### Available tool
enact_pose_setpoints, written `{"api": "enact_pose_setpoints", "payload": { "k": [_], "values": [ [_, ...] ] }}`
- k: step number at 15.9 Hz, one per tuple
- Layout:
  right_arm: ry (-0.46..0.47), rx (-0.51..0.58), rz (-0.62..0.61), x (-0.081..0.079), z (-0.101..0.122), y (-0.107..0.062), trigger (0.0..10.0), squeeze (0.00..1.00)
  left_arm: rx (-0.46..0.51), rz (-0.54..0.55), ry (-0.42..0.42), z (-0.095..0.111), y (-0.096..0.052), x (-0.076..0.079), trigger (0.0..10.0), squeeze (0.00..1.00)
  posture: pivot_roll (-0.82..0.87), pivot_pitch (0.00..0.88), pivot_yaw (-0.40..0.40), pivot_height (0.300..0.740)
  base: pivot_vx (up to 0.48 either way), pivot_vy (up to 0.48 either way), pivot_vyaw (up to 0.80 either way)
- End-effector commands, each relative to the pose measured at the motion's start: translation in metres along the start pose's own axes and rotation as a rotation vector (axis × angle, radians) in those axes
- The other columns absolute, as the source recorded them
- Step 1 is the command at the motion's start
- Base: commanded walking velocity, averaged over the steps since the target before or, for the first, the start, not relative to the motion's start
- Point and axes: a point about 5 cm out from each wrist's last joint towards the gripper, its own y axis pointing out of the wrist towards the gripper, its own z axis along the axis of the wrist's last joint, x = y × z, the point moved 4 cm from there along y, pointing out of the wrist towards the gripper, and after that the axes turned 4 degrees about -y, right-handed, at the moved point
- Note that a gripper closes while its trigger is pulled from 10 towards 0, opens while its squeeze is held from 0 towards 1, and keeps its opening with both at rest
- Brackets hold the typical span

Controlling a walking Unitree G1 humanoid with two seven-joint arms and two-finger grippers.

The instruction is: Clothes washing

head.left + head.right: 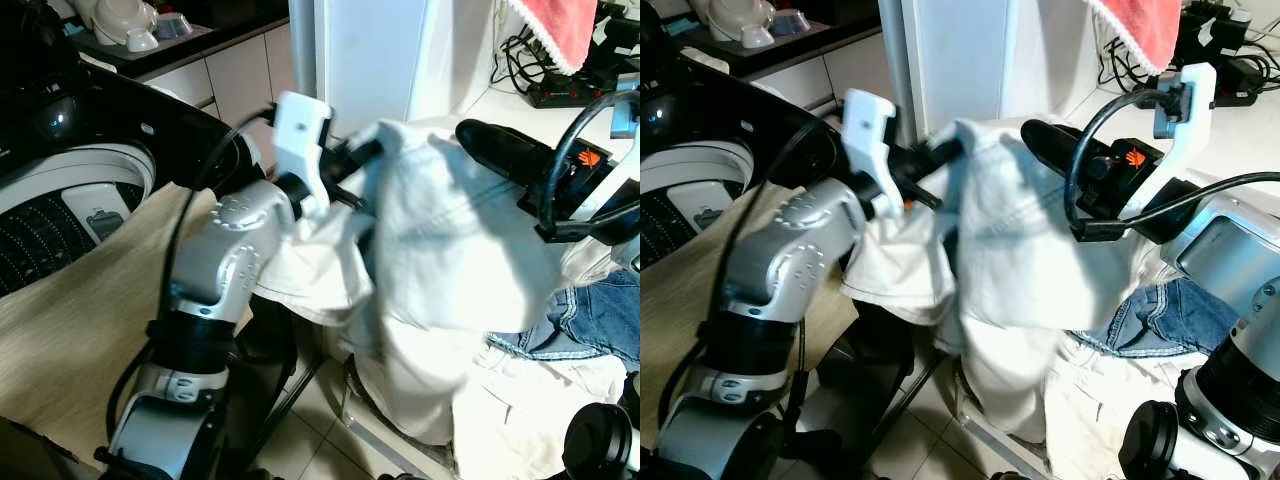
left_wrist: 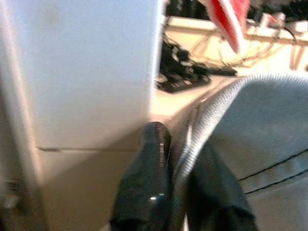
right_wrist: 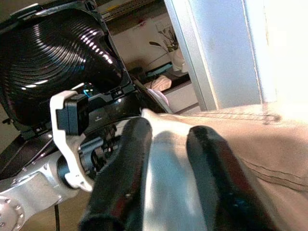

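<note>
A white garment (image 1: 450,240) hangs in front of me, held by my left gripper only. My left gripper (image 1: 365,155) is shut on its upper left edge; in the left wrist view a stitched seam runs between the two black fingers (image 2: 144,187). My right gripper (image 1: 472,135) stands open at the garment's top right. The washing machine's open drum (image 1: 60,210) lies at the far left, below its raised black lid (image 3: 57,57). A beige board lies in front of the machine.
A pile of laundry sits low on the right: blue jeans (image 1: 590,310) on white clothes (image 1: 520,410). A white cabinet (image 1: 370,60) stands just behind the garment. A red towel (image 1: 560,25) hangs above a shelf with cables (image 1: 555,90).
</note>
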Motion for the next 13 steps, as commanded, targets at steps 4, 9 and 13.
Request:
{"api": "enact_pose_setpoints", "payload": {
  "k": [4,9,13],
  "values": [
    [-0.078,-0.034,0.005,-0.006,-0.002,-0.003,10.0,0.0,0.32,0.274,0.174,0.083,-0.02,-0.05,0.0,0.0,-0.09,0.0,0.042,0.74,0.0,0.0,0.0],
    [-0.098,-0.076,0.035,-0.009,-0.007,0.002,10.0,0.0,0.72,0.839,0.808,0.221,-0.103,-0.103,0.0,0.0,-0.07,0.0,0.017,0.74,0.0,0.0,0.0],
    [-0.147,-0.131,0.035,-0.011,-0.017,0.005,10.0,0.0,0.449,1.075,1.192,0.241,-0.125,-0.149,0.0,0.0,-0.07,0.0,0.016,0.74,0.0,0.0,0.0]
  ]
}}
